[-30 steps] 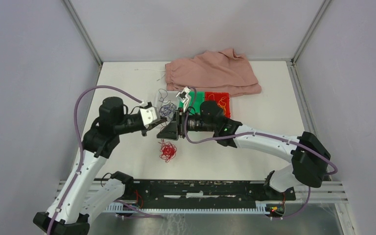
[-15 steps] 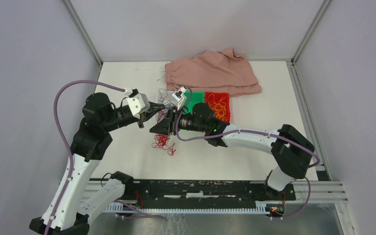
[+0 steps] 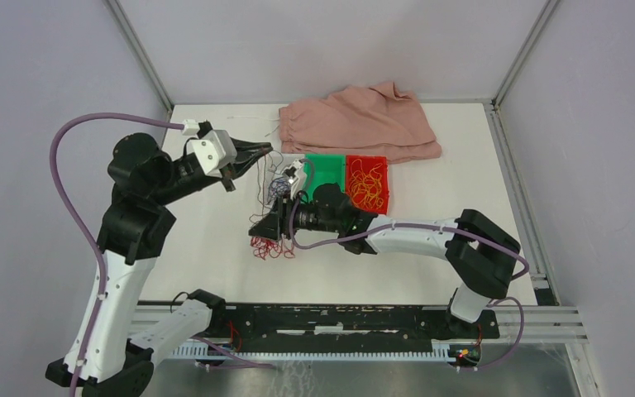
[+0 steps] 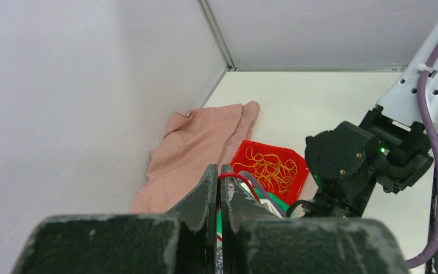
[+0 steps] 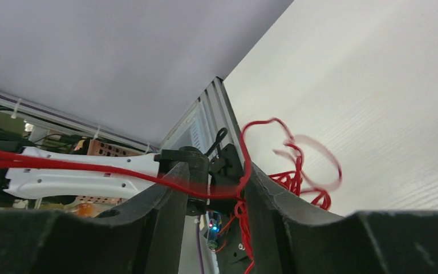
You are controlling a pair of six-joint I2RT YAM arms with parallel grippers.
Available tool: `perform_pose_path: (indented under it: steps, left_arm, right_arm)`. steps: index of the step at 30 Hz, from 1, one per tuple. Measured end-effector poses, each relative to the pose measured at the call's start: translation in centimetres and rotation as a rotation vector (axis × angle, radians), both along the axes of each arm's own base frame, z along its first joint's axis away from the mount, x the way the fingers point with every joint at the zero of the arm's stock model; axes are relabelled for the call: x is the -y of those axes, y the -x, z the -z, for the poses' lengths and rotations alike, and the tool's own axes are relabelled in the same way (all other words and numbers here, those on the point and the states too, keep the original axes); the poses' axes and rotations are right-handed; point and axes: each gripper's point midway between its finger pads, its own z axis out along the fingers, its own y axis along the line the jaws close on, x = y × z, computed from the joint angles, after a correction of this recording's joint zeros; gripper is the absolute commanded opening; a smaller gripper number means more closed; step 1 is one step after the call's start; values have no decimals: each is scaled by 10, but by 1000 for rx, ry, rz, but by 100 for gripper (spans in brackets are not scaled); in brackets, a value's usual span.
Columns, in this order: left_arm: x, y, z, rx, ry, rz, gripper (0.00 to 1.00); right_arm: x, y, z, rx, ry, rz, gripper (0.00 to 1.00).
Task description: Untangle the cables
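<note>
- The left gripper (image 3: 258, 153) hangs high over the far-left part of the table (image 3: 463, 190), its arm sharply bent and its tip pointing toward the trays.
- In the left wrist view its fingers (image 4: 202, 194) are pressed tight together. A strand of the red cable (image 4: 232, 174) is pinched at the tips and arches out to the right.
- Thin strands run from that grip down toward the tangle below (in the top view they are too fine to sort by colour).
- The dark purple-blue cable (image 3: 279, 188) sits as a small knot on the table just beside the left edge of the green tray (image 3: 327, 169), between the two grippers.
- The right gripper (image 3: 264, 227) lies low near the middle of the table, pointing left.
- Most of the red cable (image 3: 271, 246) lies in a loose heap on the table just on the near side of that gripper's tip.
- In the right wrist view the right gripper (image 5: 214, 171) has its fingers apart with a clear gap. A red strand crosses the gap unclamped and runs off taut to the left, and more red loops lie on the table past the right-hand finger.
- The yellow cable (image 3: 368, 184) is coiled inside the red tray (image 3: 364, 160), which sits against the right side of the green tray, apart from both grippers.
- A crumpled pink cloth (image 3: 360, 124) lies at the far edge of the table, just behind the two trays.
</note>
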Motion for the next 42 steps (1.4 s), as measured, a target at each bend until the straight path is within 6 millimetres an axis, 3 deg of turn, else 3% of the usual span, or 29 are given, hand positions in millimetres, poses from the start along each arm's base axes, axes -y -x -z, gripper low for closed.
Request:
perform_pose_path:
  steps: [12,23,27,34,42]
  left_arm:
    - [-1,2,-65,134,52,3,3]
    - [-1,3,-99,204,79,-1,3]
    - [-3,6,-111,225,87,-1,3]
    - [-9,9,-150,315,115,-31,3]
    - [-19,4,-186,424,164,-110,3]
  right_arm:
    - [13,-3,47,1,137,53,51]
    - [32,-1,87,-23,221,91,49]
    - [36,-3,93,-17,228,110,51]
    - [49,-5,107,-6,251,152,56]
    - [61,-7,118,-6,259,199,54]
